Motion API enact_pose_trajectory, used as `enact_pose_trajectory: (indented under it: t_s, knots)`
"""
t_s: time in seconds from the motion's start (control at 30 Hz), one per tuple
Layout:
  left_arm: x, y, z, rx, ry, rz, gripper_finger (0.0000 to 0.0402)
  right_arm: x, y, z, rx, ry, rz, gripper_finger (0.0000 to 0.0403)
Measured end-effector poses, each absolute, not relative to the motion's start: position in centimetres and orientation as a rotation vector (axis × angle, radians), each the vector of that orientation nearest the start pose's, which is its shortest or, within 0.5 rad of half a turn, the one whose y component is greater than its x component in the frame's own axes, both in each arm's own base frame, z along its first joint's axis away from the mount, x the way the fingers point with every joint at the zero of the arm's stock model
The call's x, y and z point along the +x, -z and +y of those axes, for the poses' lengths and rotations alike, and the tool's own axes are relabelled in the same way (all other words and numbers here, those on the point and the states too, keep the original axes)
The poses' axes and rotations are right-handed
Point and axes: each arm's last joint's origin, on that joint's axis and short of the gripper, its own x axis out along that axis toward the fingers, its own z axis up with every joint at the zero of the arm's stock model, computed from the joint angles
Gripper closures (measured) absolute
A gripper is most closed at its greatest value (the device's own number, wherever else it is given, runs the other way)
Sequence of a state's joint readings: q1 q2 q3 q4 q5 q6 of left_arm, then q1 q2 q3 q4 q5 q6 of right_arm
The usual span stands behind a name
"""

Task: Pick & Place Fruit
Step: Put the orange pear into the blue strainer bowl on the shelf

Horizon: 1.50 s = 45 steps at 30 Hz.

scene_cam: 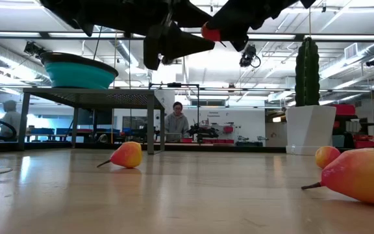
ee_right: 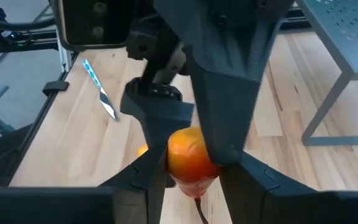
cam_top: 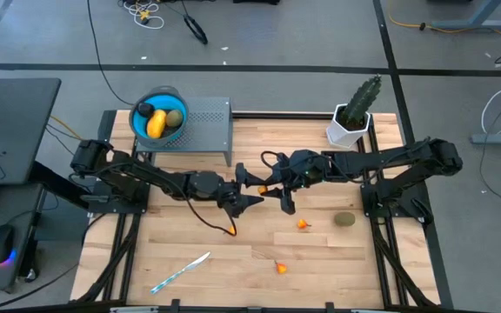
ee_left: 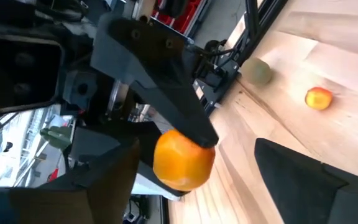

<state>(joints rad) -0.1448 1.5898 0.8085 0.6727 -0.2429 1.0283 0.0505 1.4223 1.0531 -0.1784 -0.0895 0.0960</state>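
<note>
A small orange-red fruit (ee_right: 190, 157) hangs above the middle of the table, with my right gripper (cam_top: 265, 184) shut on it. My left gripper (cam_top: 249, 194) comes level from the table's left and is open. Its fingers (ee_left: 316, 180) stand on either side of that fruit; I cannot tell whether they touch it. A blue bowl (cam_top: 137, 129) on a grey stand (cam_top: 207, 130) holds a yellow fruit (cam_top: 156, 125), an olive one (cam_top: 175, 119) and a black ball (cam_top: 144, 109). An olive fruit (cam_top: 344, 219) and three orange pieces (cam_top: 303, 223) (cam_top: 280, 267) lie on the table. My right gripper pinches the orange-red fruit by its two sides (ee_right: 174, 163) between its two fingers (ee_right: 145, 180). The fingers come from the table's right, slanting a little downward. The fruit is lifted clear of the table, with its stem (ee_right: 197, 194) pointing down.
A green cactus in a white pot (cam_top: 352, 120) stands at the far right. A slim white-and-blue stick (cam_top: 181, 272) lies near the front left. In the low view, orange pieces lie at the left (scene_cam: 127, 155) and right (scene_cam: 362, 174).
</note>
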Motion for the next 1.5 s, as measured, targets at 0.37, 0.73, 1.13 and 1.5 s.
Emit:
enact_pose_trajectory:
  t_s: [0.37, 0.73, 1.13, 1.5]
  knots:
    - [33.4, -22.73, -4.22, 1.05, -0.018, 0.138, 0.0134, 31.33, -28.22, 2.13, 0.095, -0.12, 0.548, 0.0265]
    - [33.4, -22.74, -4.23, 1.05, -0.012, 0.133, 0.0174, 31.35, -28.24, 2.13, 0.091, -0.122, 0.545, 0.0265]
    - [33.39, -22.81, -4.23, 1.064, -0.013, 0.129, 0.0242, 31.36, -28.19, 2.15, 0.077, -0.127, 0.546, 0.0265]
    - [33.38, -22.78, -4.3, 1.069, -0.009, 0.13, 0.0253, 31.36, -28.18, 2.14, 0.076, -0.126, 0.546, 0.0265]
